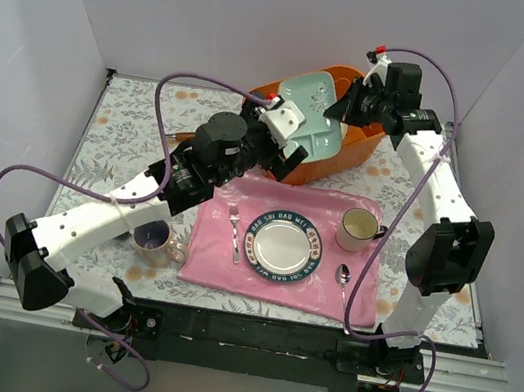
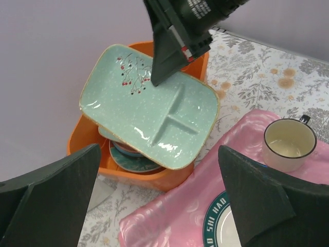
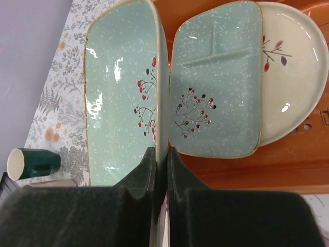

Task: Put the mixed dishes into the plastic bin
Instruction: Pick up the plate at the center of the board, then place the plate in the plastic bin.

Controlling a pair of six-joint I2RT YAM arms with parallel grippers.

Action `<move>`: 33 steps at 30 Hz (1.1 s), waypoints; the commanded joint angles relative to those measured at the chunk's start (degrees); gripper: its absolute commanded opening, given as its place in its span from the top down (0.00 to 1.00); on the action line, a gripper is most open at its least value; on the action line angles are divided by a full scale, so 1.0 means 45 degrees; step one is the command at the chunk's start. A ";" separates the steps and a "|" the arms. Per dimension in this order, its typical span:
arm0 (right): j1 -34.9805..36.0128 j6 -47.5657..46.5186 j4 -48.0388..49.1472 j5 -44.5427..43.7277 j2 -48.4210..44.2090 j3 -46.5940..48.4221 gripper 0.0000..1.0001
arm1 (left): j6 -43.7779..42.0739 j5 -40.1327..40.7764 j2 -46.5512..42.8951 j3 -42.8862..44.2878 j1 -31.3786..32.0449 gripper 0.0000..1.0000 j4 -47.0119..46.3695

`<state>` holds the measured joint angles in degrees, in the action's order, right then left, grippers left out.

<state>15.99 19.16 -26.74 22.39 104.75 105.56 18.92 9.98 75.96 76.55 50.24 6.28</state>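
My right gripper is shut on the rim of a pale mint squarish plate and holds it tilted over the orange plastic bin. In the right wrist view the fingers pinch that plate's edge. A second mint plate lies in the bin on a white plate with red fruit marks. A teal floral plate shows under the held plate. My left gripper is open and empty beside the bin's near wall. A lavender-lined mug and a dark green mug stand on the table.
A pink cloth holds a white plate with a dark lettered rim, a cream mug, a fork and a spoon. White walls close in the back and both sides.
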 commanded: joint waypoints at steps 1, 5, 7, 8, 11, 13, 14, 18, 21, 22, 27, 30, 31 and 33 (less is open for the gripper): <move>-0.0076 -0.0370 0.1880 0.0649 0.0100 0.1676 0.99 | 0.2548 0.0556 -0.0338 0.0741 -0.0829 0.02 0.1121; -0.0096 -0.0644 0.1958 0.0513 0.0724 0.2302 0.99 | 0.4211 0.0343 -0.0610 0.0860 -0.1767 0.02 0.1766; -0.0096 -0.0838 0.1939 0.0395 0.0959 0.2518 0.99 | 0.4914 0.0031 -0.0747 0.0684 -0.2410 0.02 0.1845; -0.0115 -0.0917 0.1919 0.0356 0.1173 0.2751 0.99 | 0.5439 -0.0068 -0.0825 0.0625 -0.2607 0.02 0.1981; -0.0154 -0.1230 0.1958 0.0453 0.1584 0.3065 0.99 | 0.6145 -0.0206 -0.0982 0.0527 -0.3136 0.02 0.2351; -0.0154 -0.1559 0.1958 0.0512 0.1896 0.3222 0.99 | 0.6420 -0.0206 -0.0982 0.0585 -0.3389 0.02 0.2567; -0.0174 -0.1620 0.1958 0.0551 0.1995 0.3280 0.99 | 0.6518 -0.0225 -0.0982 0.0605 -0.3449 0.02 0.2762; -0.0213 -0.2010 0.1978 0.0823 0.2405 0.3573 0.99 | 0.6928 -0.0322 -0.0982 0.0586 -0.3625 0.02 0.3037; -0.0233 -0.2304 0.2017 0.1116 0.2718 0.3710 0.99 | 0.7084 -0.0362 -0.1080 0.0410 -0.3722 0.02 0.3076; -0.0252 -0.2381 0.2036 0.1137 0.2834 0.3769 0.99 | 0.7182 -0.0362 -0.1157 0.0333 -0.3781 0.02 0.3057; -0.0311 -0.2714 0.2095 0.1352 0.3226 0.3964 0.99 | 0.7417 -0.0459 -0.1412 -0.0058 -0.3879 0.02 0.3018; -0.0389 -0.2947 0.2037 0.1566 0.3460 0.4081 0.99 | 0.7476 -0.0479 -0.1529 -0.0156 -0.3918 0.02 0.3095; -0.0389 -0.2987 0.2017 0.1625 0.3615 0.4140 0.99 | 0.7476 -0.0498 -0.1549 -0.0176 -0.3957 0.02 0.3134; -0.0447 -0.3104 0.1900 0.1703 0.3772 0.4354 0.99 | 0.7554 -0.0518 -0.1588 -0.0234 -0.3976 0.02 0.3174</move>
<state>14.68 6.33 -24.25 25.89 122.48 119.50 51.94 8.29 71.44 76.27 32.86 19.99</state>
